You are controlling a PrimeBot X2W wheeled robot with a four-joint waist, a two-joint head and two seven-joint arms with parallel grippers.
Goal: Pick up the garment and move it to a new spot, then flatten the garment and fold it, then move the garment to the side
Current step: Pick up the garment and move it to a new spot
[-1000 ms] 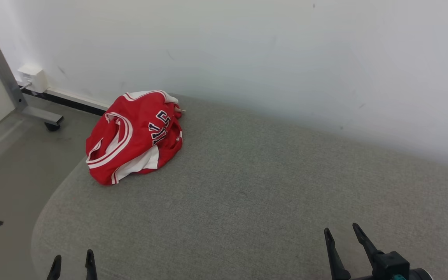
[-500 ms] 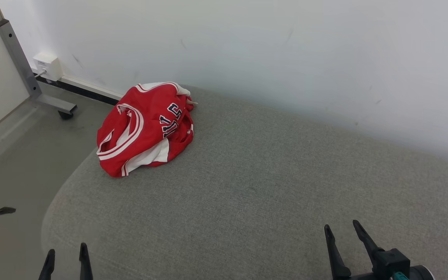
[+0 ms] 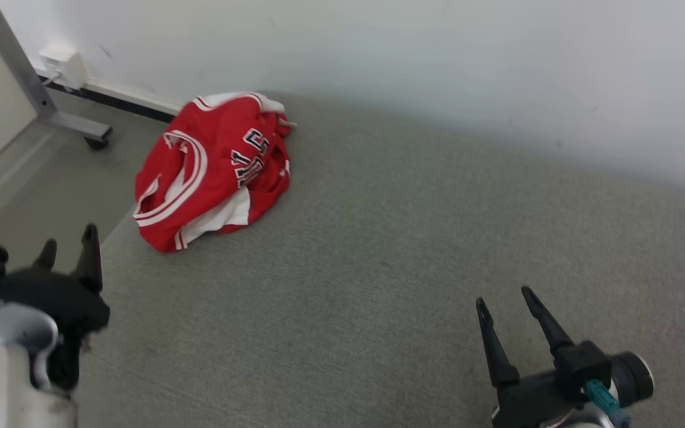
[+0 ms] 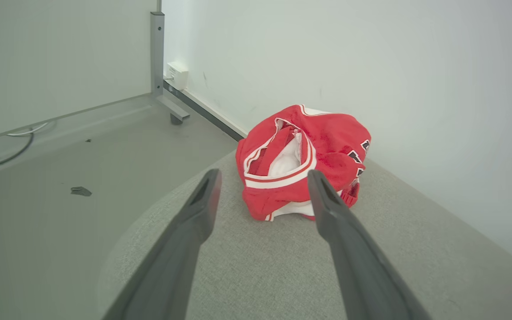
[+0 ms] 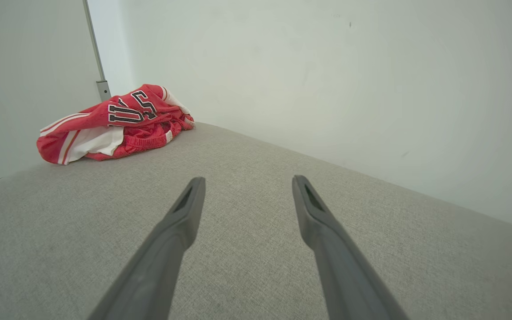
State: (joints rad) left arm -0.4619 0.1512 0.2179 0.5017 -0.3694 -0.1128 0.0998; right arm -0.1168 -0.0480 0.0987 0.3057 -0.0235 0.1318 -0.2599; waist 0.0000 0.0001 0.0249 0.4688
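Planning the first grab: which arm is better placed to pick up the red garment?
Left. The left gripper, open, sits near the garment and points at it; the right gripper is much farther away across the grey surface.

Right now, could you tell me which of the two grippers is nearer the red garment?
The left gripper: it hangs open by the grey surface's left edge, aimed at the garment; the right gripper sits far across.
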